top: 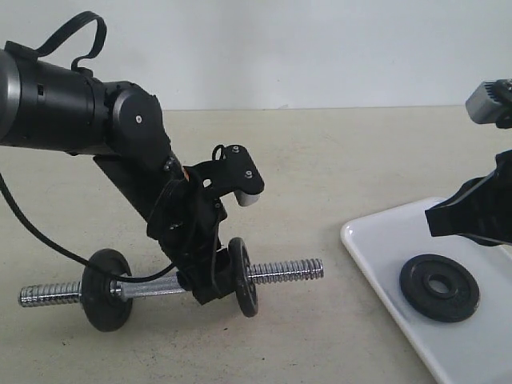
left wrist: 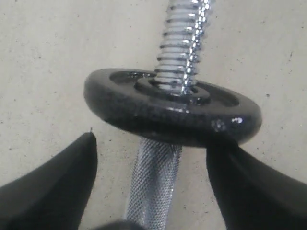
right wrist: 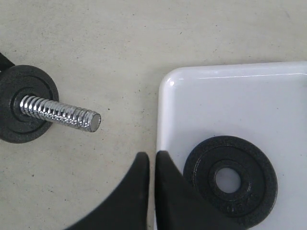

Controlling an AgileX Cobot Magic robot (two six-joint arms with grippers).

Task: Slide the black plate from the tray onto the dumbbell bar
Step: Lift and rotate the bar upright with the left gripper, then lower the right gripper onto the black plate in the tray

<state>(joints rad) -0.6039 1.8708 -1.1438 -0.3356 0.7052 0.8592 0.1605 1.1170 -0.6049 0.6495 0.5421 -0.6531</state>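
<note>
Left gripper (left wrist: 152, 148): open, jaws wide on either side of the bar (top: 280, 270) over its knurled middle, no grip on it. One finger (left wrist: 254, 191) looks to be touching the rim of the inner disc (left wrist: 172, 112), the other finger stands clear.

Bar lies flat on the table (top: 336, 144). Two black discs are threaded on it: the one at the left gripper and an outer disc (top: 108, 290) near the far threaded end. The threaded end facing the tray (right wrist: 240, 91) is bare.

Right gripper (right wrist: 151, 155): closed, fingers pressed together with only a thin slit between them, holding nothing. It hovers over the tray's edge, just beside the black plate (right wrist: 230, 179).

Black plate lies flat in the tray near its corner, well apart from the bar. Can't tell from the wrist view whether a fingertip touches the plate.
</note>
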